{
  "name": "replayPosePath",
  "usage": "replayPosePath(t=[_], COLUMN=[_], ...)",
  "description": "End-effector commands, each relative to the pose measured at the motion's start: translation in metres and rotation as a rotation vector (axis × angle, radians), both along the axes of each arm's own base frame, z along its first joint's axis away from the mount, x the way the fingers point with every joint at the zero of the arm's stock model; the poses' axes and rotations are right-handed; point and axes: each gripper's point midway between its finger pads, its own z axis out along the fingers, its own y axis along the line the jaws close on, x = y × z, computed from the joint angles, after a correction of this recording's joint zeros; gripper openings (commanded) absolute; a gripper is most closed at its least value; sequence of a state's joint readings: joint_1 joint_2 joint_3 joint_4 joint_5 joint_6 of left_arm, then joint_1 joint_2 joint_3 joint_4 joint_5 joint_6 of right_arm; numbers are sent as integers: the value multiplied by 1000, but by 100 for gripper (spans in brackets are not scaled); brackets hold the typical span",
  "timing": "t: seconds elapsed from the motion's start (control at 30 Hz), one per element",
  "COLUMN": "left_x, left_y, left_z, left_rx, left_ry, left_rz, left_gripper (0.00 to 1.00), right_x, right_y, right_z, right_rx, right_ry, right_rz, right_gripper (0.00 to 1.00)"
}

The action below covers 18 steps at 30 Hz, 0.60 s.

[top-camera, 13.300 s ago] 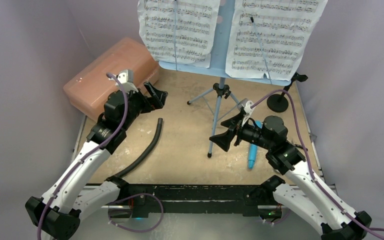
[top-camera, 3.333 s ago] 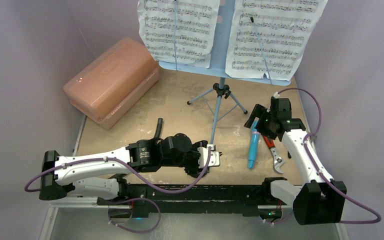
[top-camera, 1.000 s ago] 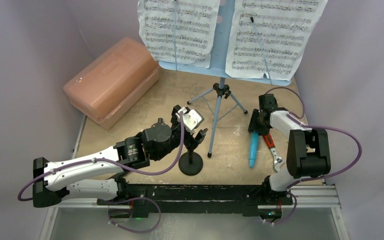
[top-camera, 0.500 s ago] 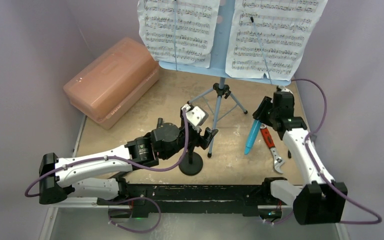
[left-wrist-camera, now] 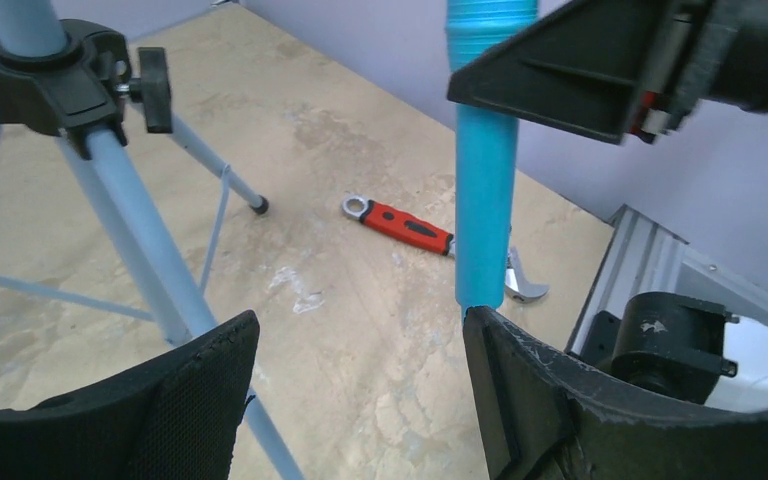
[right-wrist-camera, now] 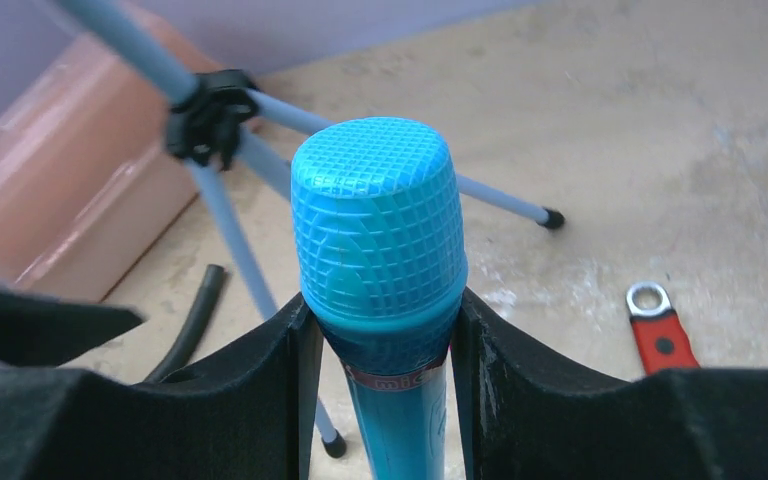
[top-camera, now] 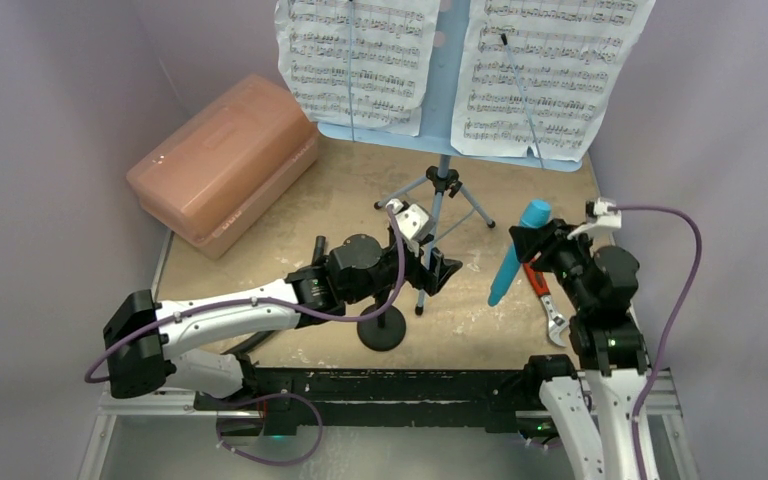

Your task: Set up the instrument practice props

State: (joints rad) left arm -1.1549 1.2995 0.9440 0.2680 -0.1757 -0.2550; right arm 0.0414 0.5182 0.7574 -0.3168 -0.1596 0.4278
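The sandy surface (top-camera: pixel 290 250) carries it all. At the back rises the music stand (top-camera: pixel 450 70), tripod legs spread, with two pages (top-camera: pixel 355 60) (top-camera: pixel 550 70) leaning on its desk, left and right. Far left, the pink case (top-camera: pixel 225 160) lies against the wall. The left gripper (left-wrist-camera: pixel 360 340) hovers by the tripod's near leg, jaws spread wide, nothing between them. Under that arm, the mic stand (top-camera: pixel 382 330) sits on its round base near the front edge. Over to the right gripper (right-wrist-camera: pixel 380 320): jaws clamped on the microphone (top-camera: pixel 512 262) just below its head, head up, tail angled down. A red-handled wrench (left-wrist-camera: pixel 405 225) lies beside it.
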Motion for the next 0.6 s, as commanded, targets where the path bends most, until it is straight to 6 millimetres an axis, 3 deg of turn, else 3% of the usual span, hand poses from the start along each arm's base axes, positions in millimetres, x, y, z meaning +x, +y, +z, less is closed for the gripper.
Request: replayPosePath(t=[0.0, 0.23, 0.57], left_x=[-17, -48, -63], left_y=[-26, -63, -87], left_z=[20, 20, 21], left_rx=[-128, -202, -392], left_ry=[-3, -25, -61], left_rz=[-171, -423, -550], left_gripper=[73, 72, 56], right_x=[-29, -65, -89], right_y=[22, 42, 62], right_z=[43, 73, 116], right_rx=[-41, -29, -7], right_ry=[-246, -443, -624], right_rz=[154, 288, 427], right_gripper=[0, 0, 0])
